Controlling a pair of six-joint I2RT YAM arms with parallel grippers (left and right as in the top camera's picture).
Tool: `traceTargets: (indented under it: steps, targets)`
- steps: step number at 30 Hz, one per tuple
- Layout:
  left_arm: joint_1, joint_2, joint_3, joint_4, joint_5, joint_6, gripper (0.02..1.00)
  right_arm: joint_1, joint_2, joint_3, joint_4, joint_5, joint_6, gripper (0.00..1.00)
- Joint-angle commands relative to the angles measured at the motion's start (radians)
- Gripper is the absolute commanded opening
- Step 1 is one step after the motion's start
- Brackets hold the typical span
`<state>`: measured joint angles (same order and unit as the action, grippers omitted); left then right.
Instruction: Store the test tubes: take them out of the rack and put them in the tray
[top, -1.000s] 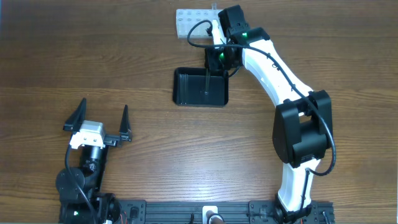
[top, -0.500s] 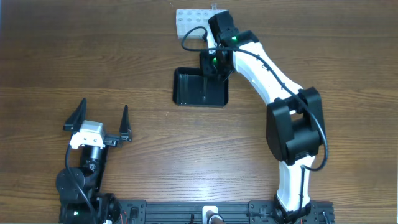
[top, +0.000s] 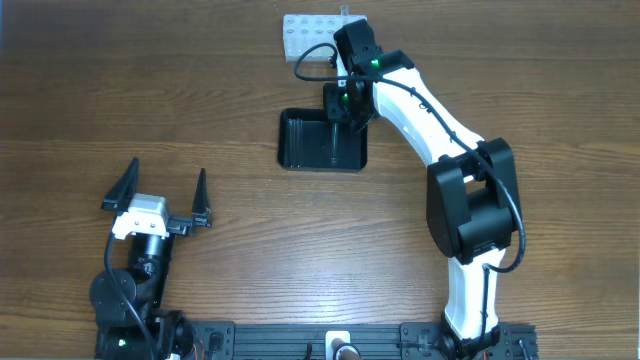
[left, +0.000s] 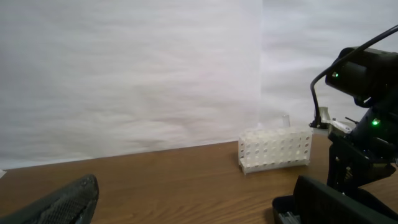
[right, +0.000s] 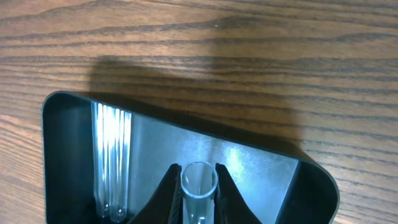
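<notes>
The right gripper (right: 199, 190) is pinched shut on a clear test tube (right: 199, 179), the tube's open mouth facing the wrist camera, above the black tray (top: 290, 150). The tray sits just above the centre of the top view. Two more tubes (right: 112, 155) lie side by side along one tray wall. The white rack (top: 312, 35) stands at the top edge, with a single tube (left: 286, 119) poking up from it. At lower left, the left gripper (top: 168, 168) is spread wide and holds nothing.

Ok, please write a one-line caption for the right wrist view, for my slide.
Right gripper holds a tube over the black tray, where other tubes lie by one wall.
</notes>
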<state>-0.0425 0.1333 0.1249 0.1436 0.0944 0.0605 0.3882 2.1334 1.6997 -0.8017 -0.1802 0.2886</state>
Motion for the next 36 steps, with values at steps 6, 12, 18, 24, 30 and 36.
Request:
traceTargets:
  steps: [6,12,18,24,30,36]
  targets:
    - [0.007,-0.009,-0.006,0.003,0.008,0.011,1.000,0.020,0.046,0.005,0.002,0.040,0.007,0.351]
    - [0.007,-0.009,-0.006,0.003,0.008,0.011,1.000,0.020,0.033,0.012,0.001,0.040,-0.013,0.378]
    - [0.007,-0.009,-0.006,0.003,0.008,0.011,1.000,0.005,-0.067,0.072,0.016,0.069,-0.091,0.384]
    - [0.007,-0.009,-0.006,0.003,0.008,0.011,1.000,-0.002,-0.130,0.108,0.215,0.287,-0.168,0.437]
    - [0.007,-0.009,-0.006,0.003,0.008,0.011,1.000,-0.010,-0.076,0.108,0.475,0.362,-0.273,0.489]
    - [0.007,-0.009,-0.006,0.003,0.008,0.011,1.000,-0.039,-0.018,0.108,0.576,0.370,-0.278,0.524]
